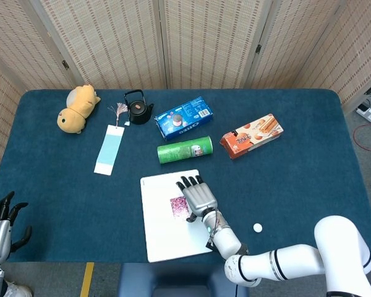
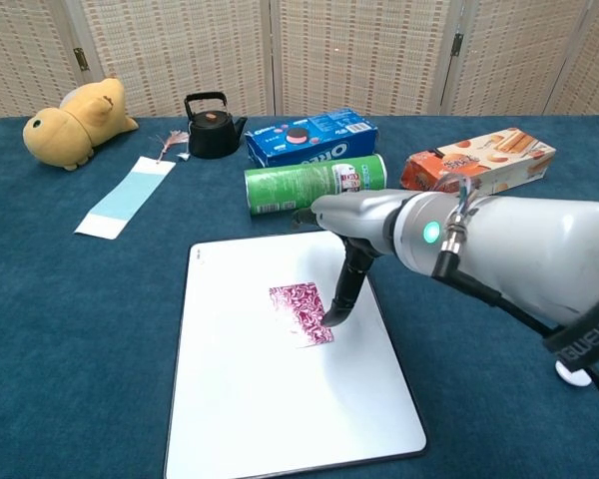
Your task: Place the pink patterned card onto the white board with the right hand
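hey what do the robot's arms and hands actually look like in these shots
The right hand has a silver-grey metal back and black fingers. Its arm is glossy white and grey, with a dark band and a small green light near the wrist. The left hand looks the same: silver body, black fingers.

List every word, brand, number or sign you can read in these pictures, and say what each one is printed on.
"OREO": on the blue cookie box, clearest in the chest view.
Green chip can: label print too small to read.
Orange biscuit box: lettering too blurred to read.
Pink card, white board, blue bookmark: no text visible.
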